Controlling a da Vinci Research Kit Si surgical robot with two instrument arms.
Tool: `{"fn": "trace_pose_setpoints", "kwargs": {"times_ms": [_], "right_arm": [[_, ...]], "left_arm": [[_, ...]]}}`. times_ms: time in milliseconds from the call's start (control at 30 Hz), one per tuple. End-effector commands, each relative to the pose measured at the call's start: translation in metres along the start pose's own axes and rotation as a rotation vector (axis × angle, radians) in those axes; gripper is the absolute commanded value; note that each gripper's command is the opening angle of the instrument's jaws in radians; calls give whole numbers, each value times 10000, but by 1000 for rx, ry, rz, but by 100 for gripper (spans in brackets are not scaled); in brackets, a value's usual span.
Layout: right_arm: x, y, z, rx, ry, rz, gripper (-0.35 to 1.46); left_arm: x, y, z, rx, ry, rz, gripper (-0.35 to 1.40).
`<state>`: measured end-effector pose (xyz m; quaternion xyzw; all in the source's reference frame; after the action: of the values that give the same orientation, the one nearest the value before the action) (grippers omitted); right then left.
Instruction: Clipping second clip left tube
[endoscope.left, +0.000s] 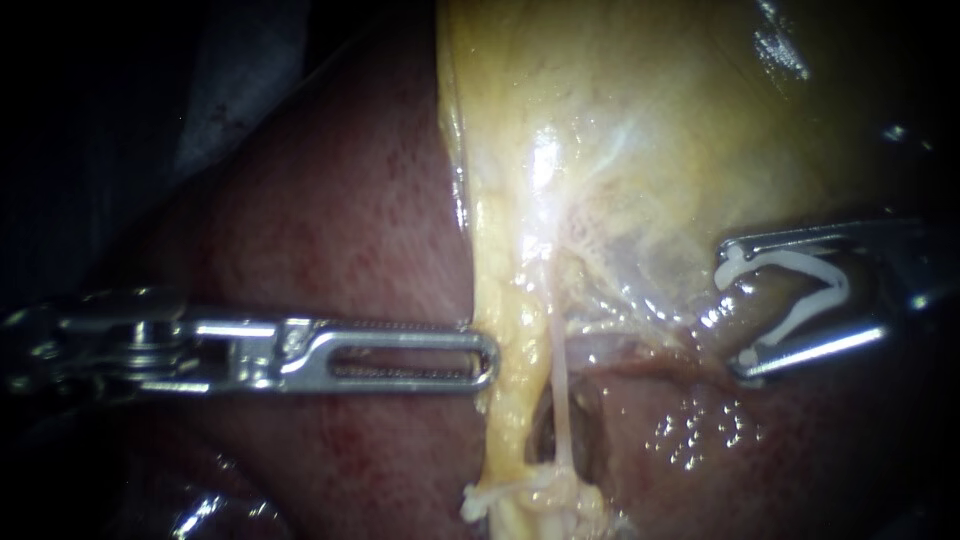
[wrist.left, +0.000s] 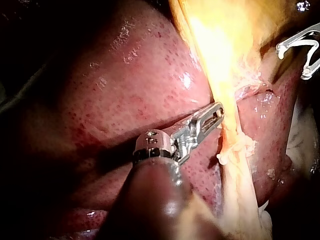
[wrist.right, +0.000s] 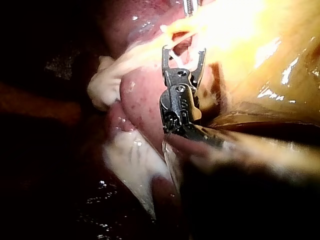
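right instrument (endoscope.left: 735, 308) has its jaws wide, carrying an open white clip (endoscope.left: 790, 260), well apart from the thin pale tube (endoscope.left: 560, 390). left instrument (endoscope.left: 488, 360) pinches the yellow tissue band (endoscope.left: 505, 400) just beside that tube. Risk: the pinch slips and the clip takes band plus tube, or it scrapes the liver (endoscope.left: 700, 440) going in.

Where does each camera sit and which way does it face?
Endoscope: close over the tissue, facing liver and yellow tissue; left instrument enters left, right instrument right, jaws holding a white clip.
Left wrist: on the left arm, looking down its shaft at the yellow tissue.
Right wrist: on the right arm, looking along its instrument at the white clip.
Shared: all three show the white clip.
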<state>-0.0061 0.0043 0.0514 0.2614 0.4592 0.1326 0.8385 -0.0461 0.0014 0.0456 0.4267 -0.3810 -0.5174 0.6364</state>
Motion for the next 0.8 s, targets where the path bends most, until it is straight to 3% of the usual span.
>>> {"fn": "trace_pose_setpoints", "kwargs": {"times_ms": [33, 233, 400, 667, 800], "right_arm": [[0, 0, 0, 0, 0, 0, 60], [0, -1, 1, -1, 0, 0, 60], [-1, -3, 5, 0, 0, -1, 60], [-5, -7, 14, 13, 0, -5, 59], [-7, -11, 23, 28, 1, -8, 59]], "left_arm": [[0, 0, 0, 0, 0, 0, -10], [2, -3, -9, 4, 4, 0, -10], [8, -9, -27, 12, 13, 0, -10], [11, -25, -57, 7, -1, -5, -10], [12, -28, -58, 7, -1, -6, -10]]}}
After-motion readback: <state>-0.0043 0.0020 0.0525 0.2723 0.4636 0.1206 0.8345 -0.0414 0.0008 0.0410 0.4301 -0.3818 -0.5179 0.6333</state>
